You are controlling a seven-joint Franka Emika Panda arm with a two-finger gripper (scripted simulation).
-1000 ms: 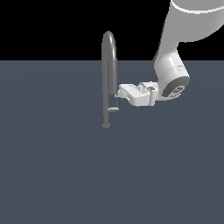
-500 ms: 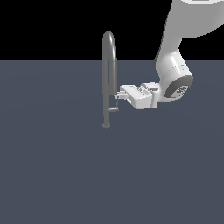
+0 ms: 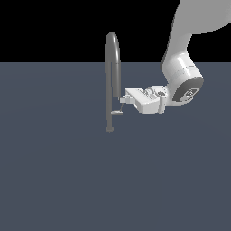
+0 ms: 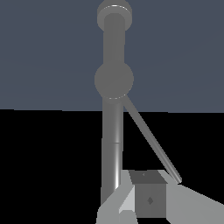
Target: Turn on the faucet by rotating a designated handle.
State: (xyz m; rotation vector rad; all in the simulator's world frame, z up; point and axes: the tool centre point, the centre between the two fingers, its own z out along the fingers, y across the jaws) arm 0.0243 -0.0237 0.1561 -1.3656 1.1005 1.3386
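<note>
A: Where is the handle (image 3: 117, 113)?
B: Low on the faucet (image 3: 112, 72) stem, jutting toward the exterior view's right, just under the gripper (image 3: 122, 100).
A: Gripper's grasp?
B: Cannot tell; its fingertips sit beside the spout tube.

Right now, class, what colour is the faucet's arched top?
Plain grey metal; the faucet shows it best in the exterior view.
</note>
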